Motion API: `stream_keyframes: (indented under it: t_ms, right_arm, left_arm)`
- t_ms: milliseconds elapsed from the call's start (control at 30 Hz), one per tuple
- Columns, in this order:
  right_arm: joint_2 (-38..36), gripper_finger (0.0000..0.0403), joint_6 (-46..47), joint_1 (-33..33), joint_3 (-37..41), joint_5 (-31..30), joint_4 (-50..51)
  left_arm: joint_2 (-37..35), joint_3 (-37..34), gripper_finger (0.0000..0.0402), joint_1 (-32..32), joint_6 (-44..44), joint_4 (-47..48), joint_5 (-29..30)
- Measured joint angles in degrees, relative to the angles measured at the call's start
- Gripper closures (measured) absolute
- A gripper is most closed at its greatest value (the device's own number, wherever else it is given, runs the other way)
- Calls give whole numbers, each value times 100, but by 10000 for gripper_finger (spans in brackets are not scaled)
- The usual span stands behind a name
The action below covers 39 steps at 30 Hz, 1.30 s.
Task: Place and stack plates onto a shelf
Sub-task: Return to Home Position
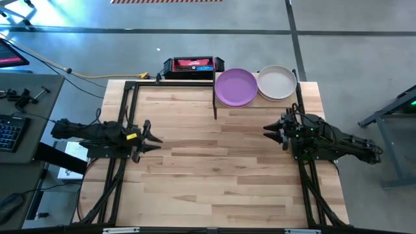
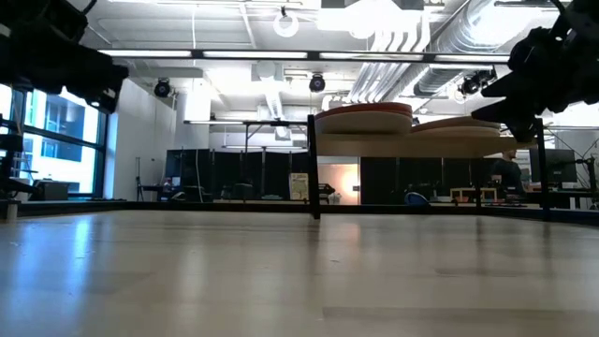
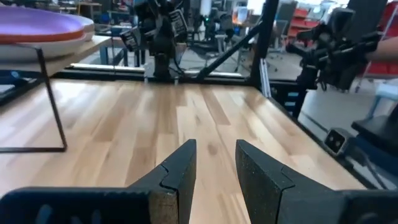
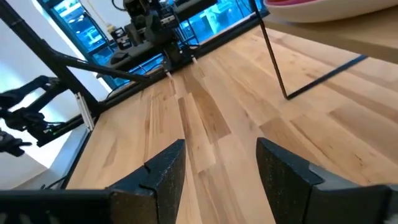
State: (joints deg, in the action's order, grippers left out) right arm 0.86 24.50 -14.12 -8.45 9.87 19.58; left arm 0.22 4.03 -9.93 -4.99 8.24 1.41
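Note:
Two stacks of plates stand on the shelf point(image 1: 305, 91) at the table's far right. The left stack shows a purple plate point(image 1: 235, 86) on top, the right stack an off-white plate point(image 1: 277, 82). In the low view both stacks point(image 2: 365, 119) rest flat on the shelf board point(image 2: 412, 145), which is raised on thin black posts. My left gripper point(image 1: 155, 138) hovers open over the table's left side, empty. My right gripper point(image 1: 272, 132) hovers open over the right side, near the shelf, empty. In the left wrist view the purple plate point(image 3: 37, 25) lies atop an orange-red one.
A black and red box point(image 1: 192, 65) sits just beyond the table's far edge. Black frame bars run along the left point(image 1: 127, 117) and right point(image 1: 302, 117) edges. A desk with a keyboard point(image 1: 10, 133) stands left of the table. Bare wood point(image 1: 214, 156) lies between the arms.

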Motion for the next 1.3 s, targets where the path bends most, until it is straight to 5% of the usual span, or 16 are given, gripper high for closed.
stream_keyframes:
  t_ms: [367, 1300]
  right_arm:
    - [-1, 225, -9, 0, 0, -879, 111]
    - [-83, 225, 102, 161, 0, -796, 465]
  left_arm:
    - [18, -107, 298, 15, 144, -255, -68]
    - [17, -255, 298, 15, 566, -721, -55]
